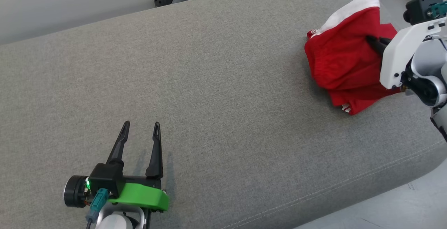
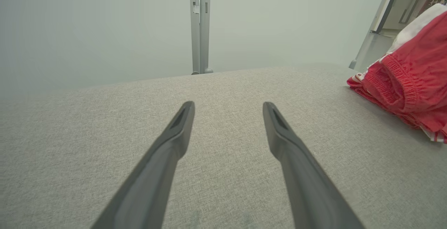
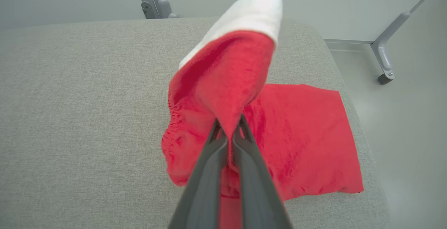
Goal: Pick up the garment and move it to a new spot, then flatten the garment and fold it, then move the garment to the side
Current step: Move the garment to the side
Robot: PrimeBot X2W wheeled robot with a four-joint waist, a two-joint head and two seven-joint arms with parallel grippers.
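The red fabric garment [image 1: 340,61] with a white band and gathered elastic edge lies bunched near the right end of the grey upholstered bench [image 1: 209,82], one fold raised

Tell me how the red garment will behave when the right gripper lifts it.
Likely floppy: the garment bunches and folds where the right gripper pinches it. Probably light, since a thin pinch raises a whole fold. Its lower layer lies on the cushion, so it may drag and unfold.
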